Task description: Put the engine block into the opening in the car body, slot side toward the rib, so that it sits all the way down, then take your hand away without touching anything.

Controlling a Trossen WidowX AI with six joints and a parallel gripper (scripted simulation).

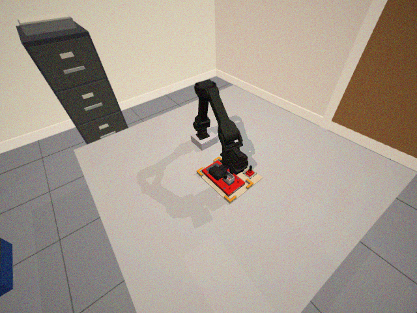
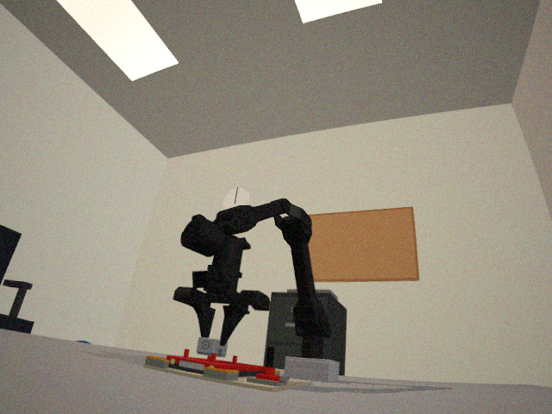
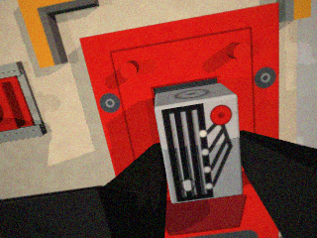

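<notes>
The claw (image 2: 216, 336) hangs nose-down from the black arm (image 2: 294, 249) over the desk (image 1: 269, 235), its two dark fingers closed on the flanks of the grey engine block (image 3: 200, 141), which it carries just above the red car body (image 3: 149, 74) and not yet down in the opening. From the low side view the block (image 2: 208, 345) sits a little clear of the red plate (image 2: 222, 363). It looks a stiff, boxy part, likely light for this arm, with flat smooth sides that could slip or twist if pushed off-square; the plain side faces are the sound place to grip, leaving the top face, with its dark slots (image 3: 183, 149) and red cap (image 3: 221, 115), free.
</notes>
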